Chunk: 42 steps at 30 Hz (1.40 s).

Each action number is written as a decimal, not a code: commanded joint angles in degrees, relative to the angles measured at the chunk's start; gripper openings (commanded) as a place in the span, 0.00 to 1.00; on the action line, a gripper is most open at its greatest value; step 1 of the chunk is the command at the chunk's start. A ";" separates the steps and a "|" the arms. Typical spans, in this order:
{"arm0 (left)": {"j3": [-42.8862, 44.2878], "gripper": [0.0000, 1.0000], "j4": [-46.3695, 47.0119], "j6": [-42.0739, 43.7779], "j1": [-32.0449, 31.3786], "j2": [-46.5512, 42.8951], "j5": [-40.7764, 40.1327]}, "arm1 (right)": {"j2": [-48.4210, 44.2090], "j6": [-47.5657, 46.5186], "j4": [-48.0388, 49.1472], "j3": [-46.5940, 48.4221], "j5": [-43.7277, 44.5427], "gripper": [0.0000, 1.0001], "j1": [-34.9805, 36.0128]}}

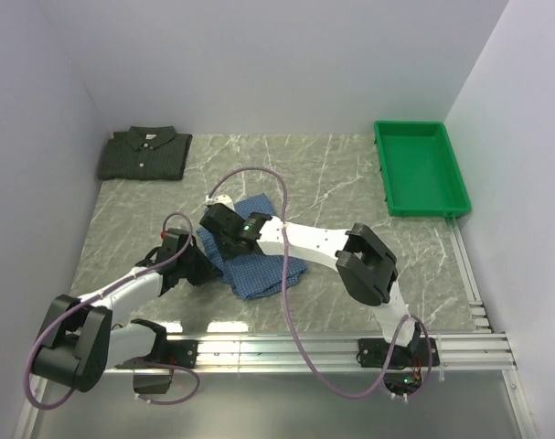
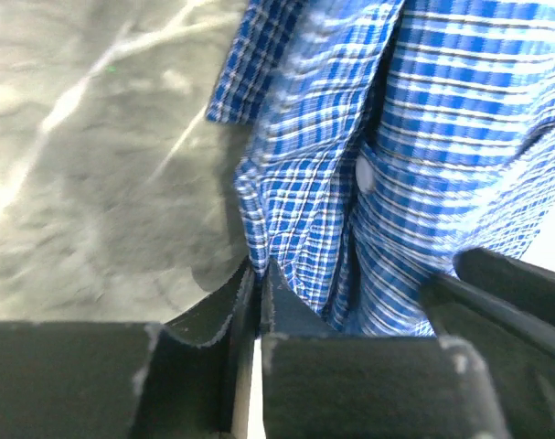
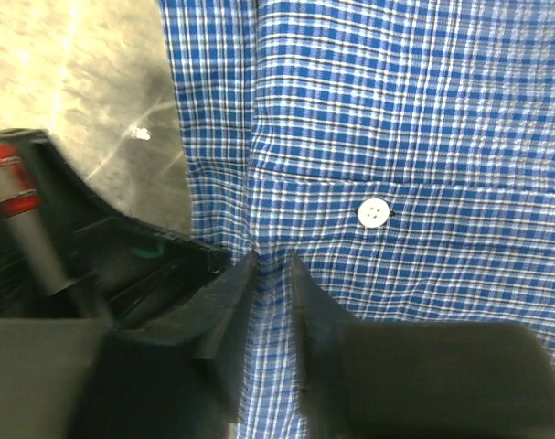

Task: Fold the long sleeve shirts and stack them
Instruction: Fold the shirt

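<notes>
Blue checked shirt: bunched near the middle of the surface, a little toward the near edge, right between both arms. Long axis slanted, from far-left to near-right.

Left tool: at the left edge of the cloth, closed almost completely, with a hem of the blue cloth running into the slit between the fingertips. Judged as a pinch on that hem.

Right tool: down on the shirt from the far side, close to a white button. Jaws a little apart, a ridge of cloth in the gap. Not possible to tell whether gripping or letting go.

Dark check shirt: folded flat in the far-left corner, well apart from the blue one. Probably next: complete the fold.

Green tray: at the far right, not concerned.
</notes>
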 commanded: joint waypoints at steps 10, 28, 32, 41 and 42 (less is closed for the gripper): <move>8.55 0.53 -18.39 0.63 -0.08 -13.23 -7.33 | -15.17 1.03 2.43 -3.52 -1.00 0.54 -3.98; 17.54 0.36 -5.59 -7.28 -14.32 0.28 -3.03 | -36.83 10.43 35.38 -50.99 -41.88 0.51 -25.43; 12.35 0.23 -2.60 -7.81 -14.23 3.81 -4.51 | -34.20 12.29 40.40 -57.14 -44.87 0.49 -26.48; 2.41 0.19 1.19 -8.25 -10.46 7.51 -3.47 | -29.35 13.52 42.08 -62.17 -44.62 0.46 -28.07; 2.58 0.19 0.75 -8.08 -10.19 6.72 -3.73 | -30.57 12.39 39.81 -61.73 -43.92 0.46 -28.07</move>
